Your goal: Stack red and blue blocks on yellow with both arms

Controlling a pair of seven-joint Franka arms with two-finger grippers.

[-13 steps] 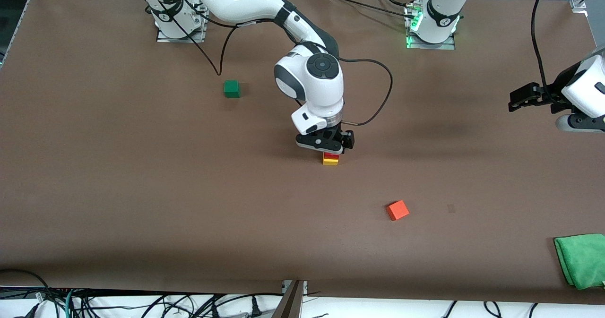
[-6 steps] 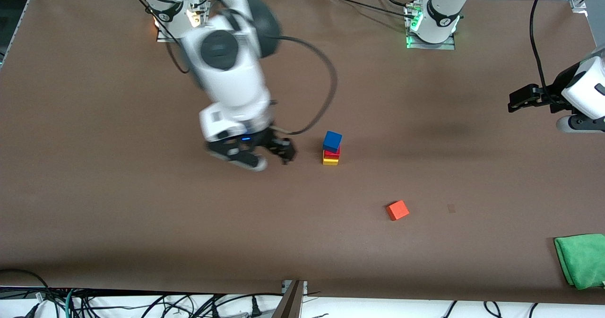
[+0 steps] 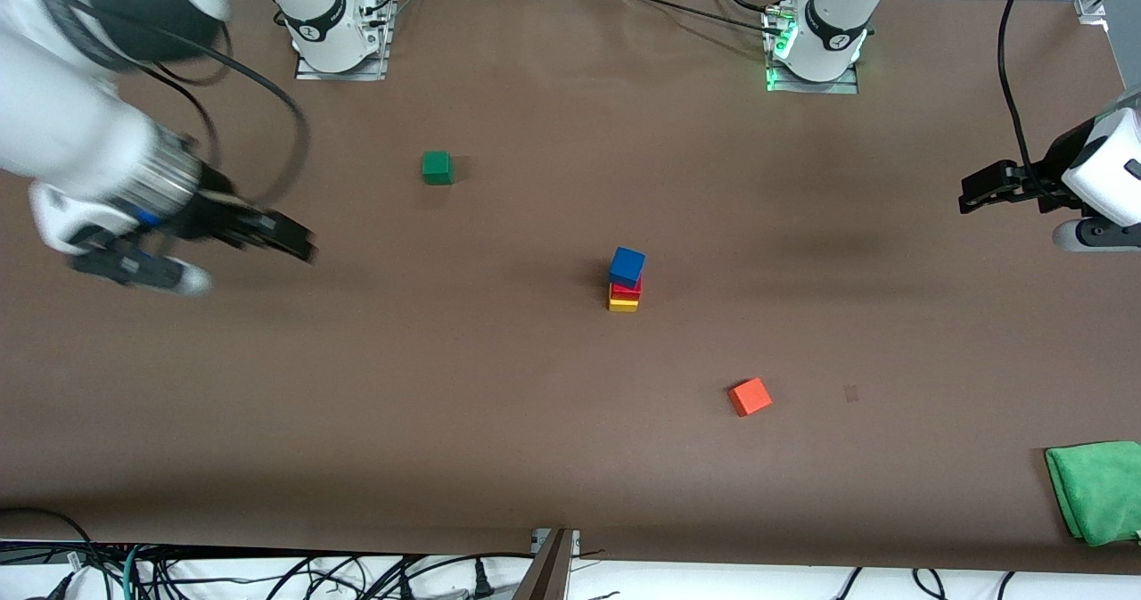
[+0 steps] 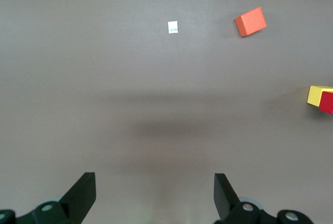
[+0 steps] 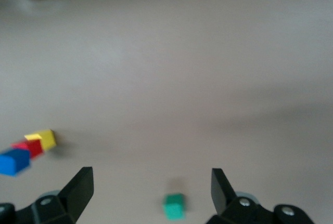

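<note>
Blue cube [image 3: 627, 266] tops red cube [image 3: 625, 291] on yellow cube [image 3: 623, 303] — stack apparently complete — well apart from empty, open-jawed right gripper [image 3: 192, 257] and left gripper [image 3: 985, 187].

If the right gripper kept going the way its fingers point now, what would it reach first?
Probably bare table: straight ahead of the right gripper's open fingers lies only brown surface. The green cube sits close below, though depth is unclear.

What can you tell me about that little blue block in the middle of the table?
The blue block is a small matte cube, bright blue, plain-faced. It sits on top of a three-cube stack, resting on the red block, which rests on the yellow block. It looks turned slightly askew to those below. No gripper touches it.
</note>
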